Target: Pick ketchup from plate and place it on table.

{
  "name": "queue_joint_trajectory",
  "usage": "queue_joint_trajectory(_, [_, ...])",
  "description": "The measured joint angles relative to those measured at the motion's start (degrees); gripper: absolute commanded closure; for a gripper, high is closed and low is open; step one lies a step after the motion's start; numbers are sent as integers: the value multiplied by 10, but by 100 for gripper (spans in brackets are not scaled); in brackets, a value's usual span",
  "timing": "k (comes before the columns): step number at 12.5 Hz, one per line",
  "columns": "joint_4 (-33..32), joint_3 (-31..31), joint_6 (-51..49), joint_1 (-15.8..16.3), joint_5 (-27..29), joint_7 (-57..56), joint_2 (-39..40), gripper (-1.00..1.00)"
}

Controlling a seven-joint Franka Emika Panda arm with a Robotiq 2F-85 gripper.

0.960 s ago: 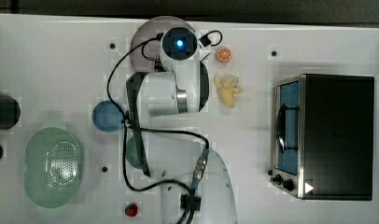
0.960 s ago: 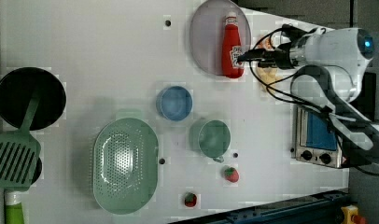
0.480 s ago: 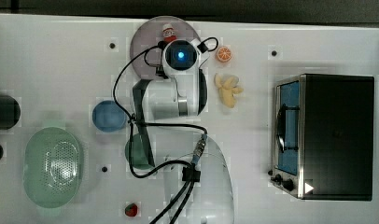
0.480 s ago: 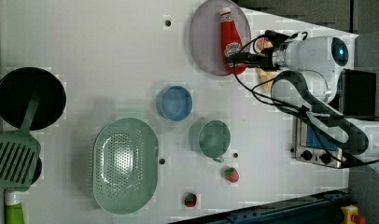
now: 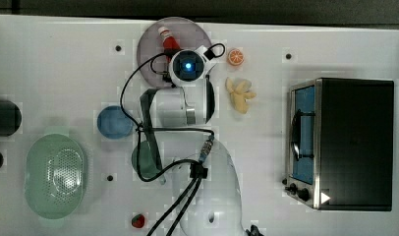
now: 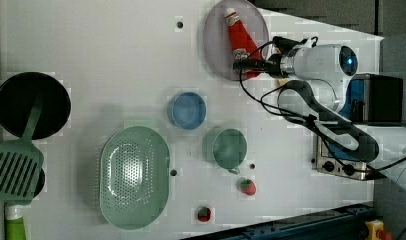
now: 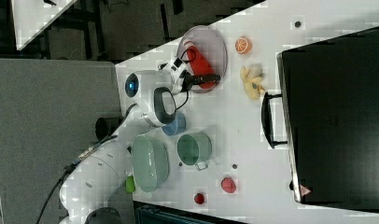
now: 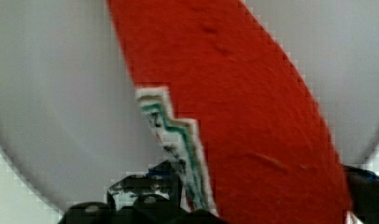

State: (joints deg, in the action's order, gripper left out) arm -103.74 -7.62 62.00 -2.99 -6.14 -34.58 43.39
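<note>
While the ketchup bottle [image 6: 238, 39] lies flat on the greyish-mauve plate [image 6: 214, 45] at the far end of the white desk [image 6: 116, 55], the Panda arm's gripper [image 6: 248, 65] points almost straight down over the plate, its fingers spread wide on either side of the bottle's red base, nothing yet held. Seen from the wrist, the red body [image 8: 243, 107] and its label edge sit between the dark fingers [image 8: 131, 196], a line-up that suggests the grasp comes next, before any carry to bare desk.
</note>
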Motion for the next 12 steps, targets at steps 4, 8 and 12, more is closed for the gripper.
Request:
queue_joint_trajectory(4, [-1, -1, 7, 0, -1, -1, -4, -30])
queue_joint_trajectory(8, [-2, -1, 2, 0, 2, 1, -13, -30])
queue_joint_trajectory(12, [-8, 1, -140, -2, 24, 2, -99, -30])
